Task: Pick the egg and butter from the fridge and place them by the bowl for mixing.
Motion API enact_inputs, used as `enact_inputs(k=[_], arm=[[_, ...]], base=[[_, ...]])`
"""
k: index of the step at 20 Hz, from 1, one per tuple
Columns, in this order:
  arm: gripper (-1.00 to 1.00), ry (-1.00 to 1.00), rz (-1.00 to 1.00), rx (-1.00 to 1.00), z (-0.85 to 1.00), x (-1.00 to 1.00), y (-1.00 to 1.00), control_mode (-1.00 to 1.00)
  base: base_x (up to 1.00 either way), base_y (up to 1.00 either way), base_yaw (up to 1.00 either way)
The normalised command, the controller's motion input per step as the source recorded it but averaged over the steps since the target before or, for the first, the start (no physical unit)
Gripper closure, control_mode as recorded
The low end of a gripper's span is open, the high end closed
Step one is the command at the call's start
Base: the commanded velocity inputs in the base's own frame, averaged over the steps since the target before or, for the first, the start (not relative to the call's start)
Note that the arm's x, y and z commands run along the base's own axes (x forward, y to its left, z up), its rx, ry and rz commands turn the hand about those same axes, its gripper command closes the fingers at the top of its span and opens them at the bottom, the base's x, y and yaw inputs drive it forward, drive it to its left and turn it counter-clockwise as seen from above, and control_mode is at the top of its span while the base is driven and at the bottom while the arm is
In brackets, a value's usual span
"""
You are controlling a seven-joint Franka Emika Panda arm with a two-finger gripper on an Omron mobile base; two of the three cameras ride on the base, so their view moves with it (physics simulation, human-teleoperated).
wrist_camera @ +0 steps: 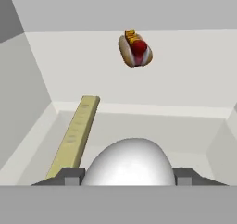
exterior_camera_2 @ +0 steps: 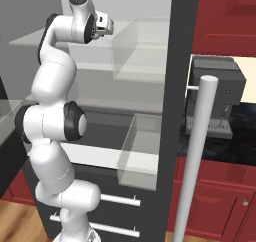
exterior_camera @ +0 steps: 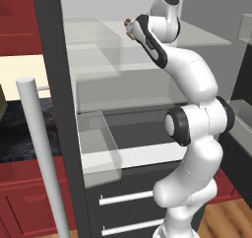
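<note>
The jaws are flanking the egg point(wrist_camera: 129, 162), grip unclear; the butter point(wrist_camera: 76, 133) is lying just left, open shelf stretching to the hot dog point(wrist_camera: 135, 48) beyond.

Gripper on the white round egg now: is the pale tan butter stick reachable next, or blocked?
Probably yes: the pale tan butter stick lies bare beside the white round egg between the gripper fingertips; the hot dog sits farther back.
</note>
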Motion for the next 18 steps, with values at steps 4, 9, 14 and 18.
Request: enact_inputs(k=[4, 9, 14, 18], arm=[[1.0, -0.07, 0.01, 0.0, 0.0, -0.75, -0.06, -1.0], [1.0, -0.03, 0.0, 0.0, 0.0, -0.85, -0.09, -1.0], [1.0, -0.13, 0.0, 0.0, -0.09, -0.94, -0.03, -1.0], [1.0, -0.01, -0.04, 0.0, -0.15, -0.84, 0.0, -1.0]], base=[[0.0, 0.0, 0.0], [0.0, 0.0, 0.0], [0.0, 0.0, 0.0], [0.0, 0.0, 0.0]])
